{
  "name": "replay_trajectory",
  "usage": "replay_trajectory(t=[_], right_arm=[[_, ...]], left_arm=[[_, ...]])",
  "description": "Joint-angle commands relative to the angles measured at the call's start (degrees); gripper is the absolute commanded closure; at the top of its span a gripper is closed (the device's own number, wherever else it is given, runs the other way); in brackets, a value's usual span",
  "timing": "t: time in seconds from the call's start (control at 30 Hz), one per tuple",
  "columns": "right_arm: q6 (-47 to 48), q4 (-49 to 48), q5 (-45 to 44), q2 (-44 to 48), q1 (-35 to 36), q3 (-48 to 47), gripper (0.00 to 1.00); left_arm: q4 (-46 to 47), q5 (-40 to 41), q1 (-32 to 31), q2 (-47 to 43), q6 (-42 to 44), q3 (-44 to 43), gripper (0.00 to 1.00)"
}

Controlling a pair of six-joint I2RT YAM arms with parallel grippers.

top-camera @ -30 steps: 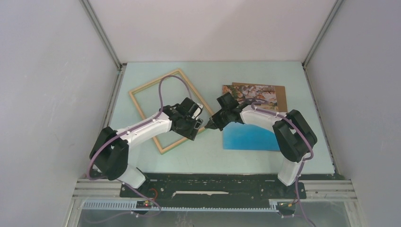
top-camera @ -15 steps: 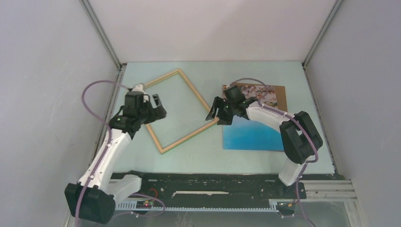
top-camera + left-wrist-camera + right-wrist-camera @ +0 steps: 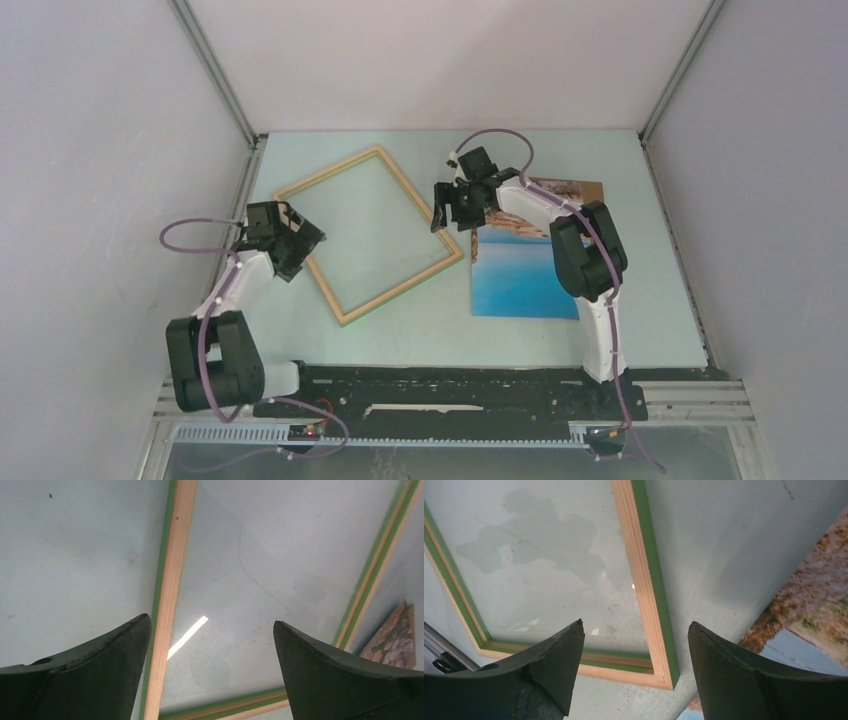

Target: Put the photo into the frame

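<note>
Pale mint-green tabletop (image 3: 420,335): carries everything, all of it lying flat. Thin-railed rectangular frame (image 3: 403,289), natural wood face up with green along the edges: lies left of centre, turned askew, with a clear, glossy pane inside. Rectangular seaside photo (image 3: 520,280), blue water on the near half and brown rocks on the far half: lies outside the frame, just beside its right corner, partly hidden by the right arm. Plain brown board (image 3: 597,192): peeks out at the photo's far right corner. Right hand (image 3: 455,220): hangs spread wide and empty above the frame's right rail, between frame and photo. Left hand (image 3: 300,236): hangs spread wide above the frame's left rail, gripping nothing, that rail showing between the fingers (image 3: 100,670) in the wrist view.
</note>
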State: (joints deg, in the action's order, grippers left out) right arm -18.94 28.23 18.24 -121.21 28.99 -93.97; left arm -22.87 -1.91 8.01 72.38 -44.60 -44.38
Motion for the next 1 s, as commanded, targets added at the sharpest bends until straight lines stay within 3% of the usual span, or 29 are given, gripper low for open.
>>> replay_trajectory(t=[0.0,0.13,0.2,0.37,0.47,0.57,0.77,0.97], right_arm=[[3.40,2.29,3.34,-3.61,0.07,-4.24,0.18],[2.47,1.86,3.49,-4.24,1.36,-2.44,0.24],[0.98,2.41,1.11,-3.07,1.61,-0.43,0.26],[-2.44,6.10,-3.67,4.60,-0.34,4.16,0.21],[-4.02,4.59,0.00,10.95,-2.62,9.85,0.18],[-6.02,1.60,6.52,15.80,-5.98,16.23,0.17],[-8.64,-3.10,12.49,21.96,-10.50,26.71,0.19],[-9.16,-4.19,12.82,26.17,-11.50,31.52,0.20]], left_arm=[[3.54,-0.85,0.53,5.89,-0.80,-3.26,0.00],[2.15,-4.02,-0.03,10.77,2.99,-5.63,0.02],[0.15,-1.25,-2.25,9.80,6.12,-5.70,0.02],[-0.29,6.96,-12.46,-0.50,15.01,-1.74,0.01],[2.48,0.49,-20.06,-2.39,21.09,-0.57,0.03],[-0.56,-5.27,-28.02,1.70,27.07,-4.37,0.06],[-10.91,1.79,-41.14,15.71,33.56,-16.30,0.17],[-14.80,8.68,-46.60,24.66,33.85,-23.24,0.21]])
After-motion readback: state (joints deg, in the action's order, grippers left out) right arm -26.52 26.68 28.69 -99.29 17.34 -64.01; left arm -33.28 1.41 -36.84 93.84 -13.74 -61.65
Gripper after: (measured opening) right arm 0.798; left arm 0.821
